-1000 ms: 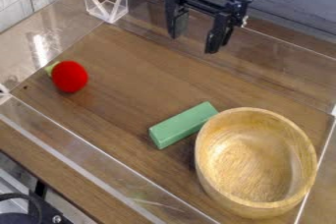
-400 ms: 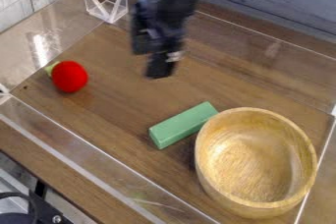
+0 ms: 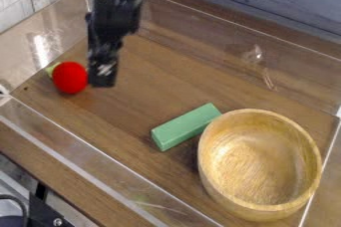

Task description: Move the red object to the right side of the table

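The table is lying under me, its clear walls running round the edge. The bowl is sitting at the near right corner, and the green block is lying just left of it. My gripper is pointing down with jaws spread wide, gripping nothing. The ball is resting at the table's left side, just beside my fingers.

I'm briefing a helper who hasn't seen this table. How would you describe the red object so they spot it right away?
Start at the dark wood-grain table with low clear walls, and look to its left end, far from the round wooden bowl. There, beside the black pincer, lies the red object. It is a small bright red ball, unlike the flat green rectangular block.
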Controlling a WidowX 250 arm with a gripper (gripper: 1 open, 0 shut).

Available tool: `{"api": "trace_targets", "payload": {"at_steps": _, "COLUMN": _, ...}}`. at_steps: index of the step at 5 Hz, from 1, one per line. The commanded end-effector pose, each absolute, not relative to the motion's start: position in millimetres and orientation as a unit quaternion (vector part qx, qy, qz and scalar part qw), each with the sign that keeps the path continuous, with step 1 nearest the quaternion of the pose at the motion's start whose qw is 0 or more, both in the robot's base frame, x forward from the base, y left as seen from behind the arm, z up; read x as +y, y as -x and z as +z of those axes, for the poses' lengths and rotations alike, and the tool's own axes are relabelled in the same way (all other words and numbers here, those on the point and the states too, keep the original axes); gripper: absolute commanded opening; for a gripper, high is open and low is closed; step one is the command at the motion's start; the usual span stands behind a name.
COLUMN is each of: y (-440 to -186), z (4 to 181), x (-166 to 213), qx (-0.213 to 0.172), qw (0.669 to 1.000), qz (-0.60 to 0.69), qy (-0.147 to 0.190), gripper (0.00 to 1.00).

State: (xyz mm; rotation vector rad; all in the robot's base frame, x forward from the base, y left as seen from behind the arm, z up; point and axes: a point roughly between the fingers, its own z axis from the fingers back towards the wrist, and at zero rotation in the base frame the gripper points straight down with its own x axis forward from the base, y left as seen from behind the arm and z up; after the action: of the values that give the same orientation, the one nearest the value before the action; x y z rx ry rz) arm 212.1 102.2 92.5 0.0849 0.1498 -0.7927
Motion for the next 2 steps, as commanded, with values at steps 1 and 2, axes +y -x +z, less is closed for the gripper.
{"api": "trace_targets", "payload": {"at_steps": 1, "y": -207.5, "z": 82.7, "x": 118.1, "qx": 0.054, "qw": 0.898, "qz": -0.432, "qy": -0.066, "gripper": 1.0}}
{"api": "trace_targets", "payload": {"at_steps": 2, "y": -207.1, "z": 85.8, "x": 137.9, "qx": 0.052, "qw": 0.902, "qz": -0.422, "qy": -0.075, "gripper": 1.0}}
